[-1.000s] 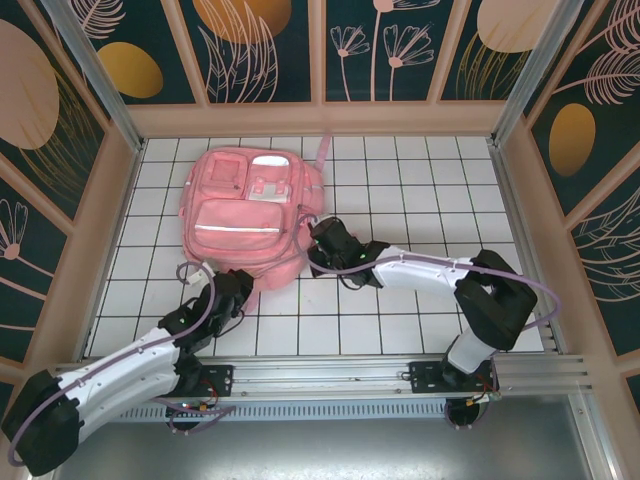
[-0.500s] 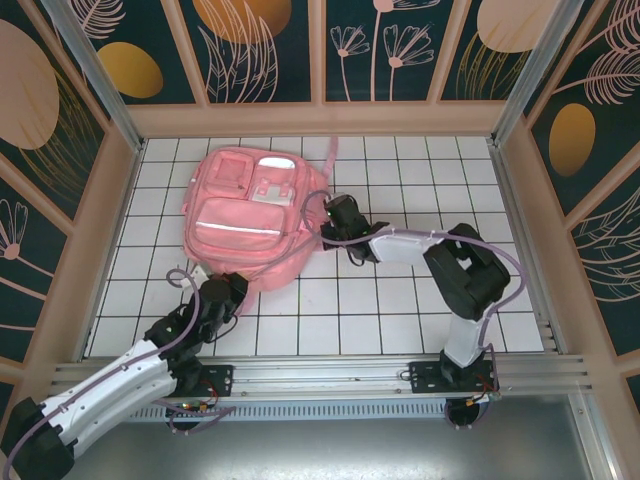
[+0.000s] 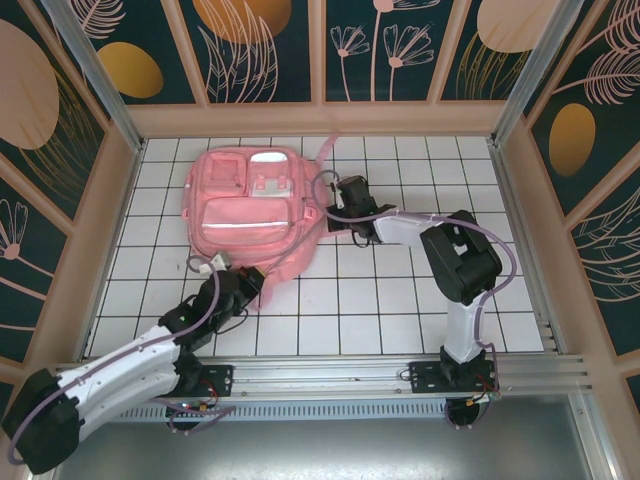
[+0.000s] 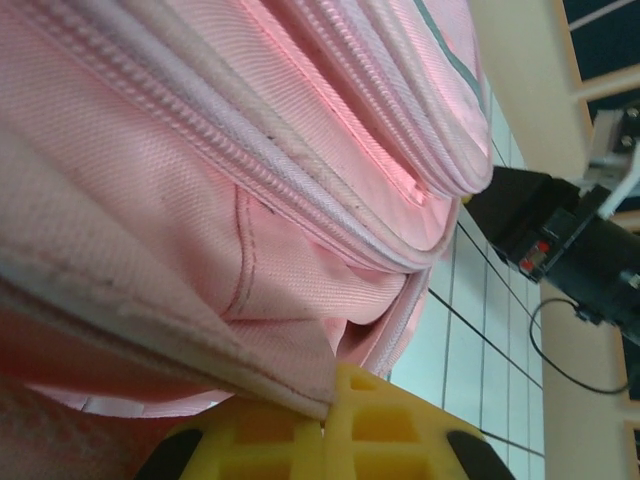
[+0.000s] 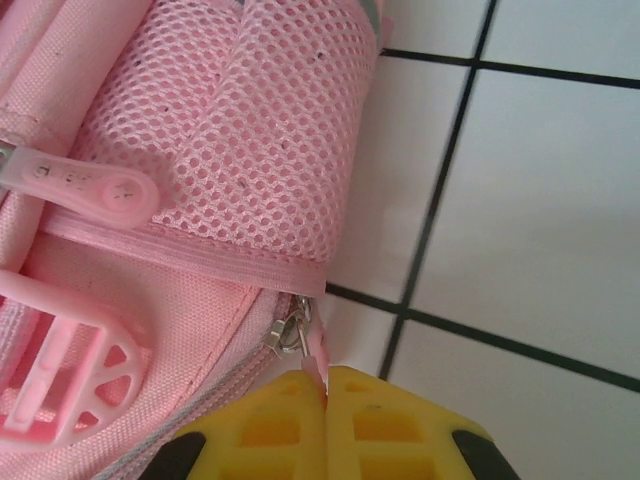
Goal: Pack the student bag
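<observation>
The bag [image 3: 250,205] is found flat near the far left corner of the table [image 3: 400,300], long axis running near to far, its near hem clamped in the left gripper [image 4: 325,395] and its zip pull [image 5: 300,335], on the right side, pinched in the right gripper [image 5: 326,378], judged better placed for unzipping.

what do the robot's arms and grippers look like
Both the left arm and right arm have white tube-like links, bulky black joints and a lilac cable looping alongside. The left gripper and right gripper end in yellow plastic with square recesses.
</observation>
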Robot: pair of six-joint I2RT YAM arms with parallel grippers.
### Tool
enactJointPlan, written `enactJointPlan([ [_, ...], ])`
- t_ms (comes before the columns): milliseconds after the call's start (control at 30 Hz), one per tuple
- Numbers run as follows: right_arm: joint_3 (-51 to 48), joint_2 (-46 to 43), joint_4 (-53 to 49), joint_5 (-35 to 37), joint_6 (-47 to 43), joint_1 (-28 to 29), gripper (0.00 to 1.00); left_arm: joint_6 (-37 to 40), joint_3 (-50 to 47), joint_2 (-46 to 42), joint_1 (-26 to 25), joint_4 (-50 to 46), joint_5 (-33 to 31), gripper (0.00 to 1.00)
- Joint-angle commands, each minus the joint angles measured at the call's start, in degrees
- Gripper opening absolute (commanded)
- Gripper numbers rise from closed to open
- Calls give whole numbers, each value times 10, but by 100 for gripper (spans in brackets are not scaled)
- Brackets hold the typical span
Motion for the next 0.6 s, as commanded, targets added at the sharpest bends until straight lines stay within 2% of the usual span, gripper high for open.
enactJointPlan([
  [0, 4, -19, -2, 156, 11, -104, 0, 32, 39, 45, -13, 79, -4, 0],
  [67, 6, -22, -3, 138, 13, -116, 1, 38, 61, 87, -26, 106, 0, 0],
  [100, 4, -27, -3, 134, 16, -118, 13, 40, 75, 107, -33, 112, 1, 0],
  [133, -2, -34, 1, 130, 17, -118, 26, 44, 86, 122, -36, 109, 1, 6],
  [167, -14, -46, 10, 124, 19, -117, 37, 50, 99, 135, -36, 100, 1, 24],
  [200, -27, -64, 21, 119, 23, -115, 43, 57, 111, 142, -37, 85, -4, 42],
  [233, -43, -82, 30, 115, 28, -115, 46, 62, 121, 145, -37, 68, -11, 55],
  [367, -106, -179, 54, 112, 48, -116, 55, 93, 174, 134, -36, -50, -81, 93],
  [400, -125, -211, 63, 116, 51, -115, 58, 108, 191, 130, -37, -82, -105, 98],
  [433, -144, -240, 70, 121, 53, -115, 61, 121, 207, 128, -37, -111, -132, 98],
  [500, -189, -306, 93, 140, 52, -116, 82, 157, 252, 134, -33, -182, -207, 99],
  [567, -226, -360, 109, 161, 43, -118, 95, 198, 293, 144, -17, -225, -260, 98],
])
